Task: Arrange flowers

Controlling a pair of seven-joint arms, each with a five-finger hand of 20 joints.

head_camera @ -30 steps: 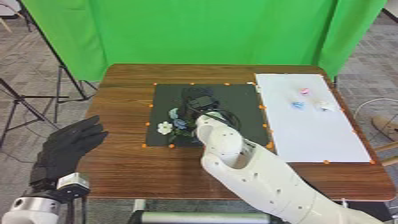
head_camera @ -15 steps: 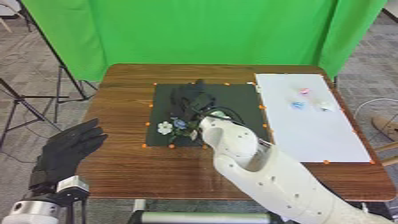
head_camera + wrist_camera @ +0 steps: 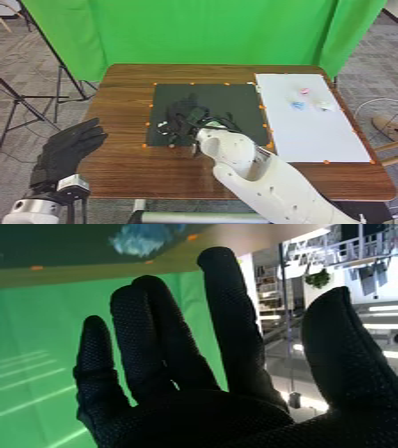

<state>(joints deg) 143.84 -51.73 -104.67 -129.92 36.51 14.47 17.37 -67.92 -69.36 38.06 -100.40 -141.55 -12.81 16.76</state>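
1. Three small blossoms lie spread on the white sheet (image 3: 311, 142): a pink one (image 3: 305, 91), a blue one (image 3: 298, 105) and a whitish one (image 3: 326, 106), well apart from both hands.
2. White petals (image 3: 162, 124) peep out on the black mat (image 3: 233, 95), just beside the right robot hand (image 3: 184, 112), which hides much of whatever sits there.
3. Seen from the right wrist, a pale blue, ruffled bloom (image 3: 142, 239) sits beyond the fingertips, apart from them.
4. That hand is unclenched, its fingers straight; I cannot tell whether its palm touches anything.
5. The left robot hand (image 3: 64, 145) is relaxed and unclenched, off the left edge of the surface (image 3: 133, 172).
6. Mat and sheet lie side by side on the brown wood, orange markers dotted along their edges.
7. Behind hangs a bright green curtain (image 3: 213, 35); grey carpet (image 3: 27, 60) spreads around. The wrist view also shows a green plant (image 3: 317, 279) in the room.
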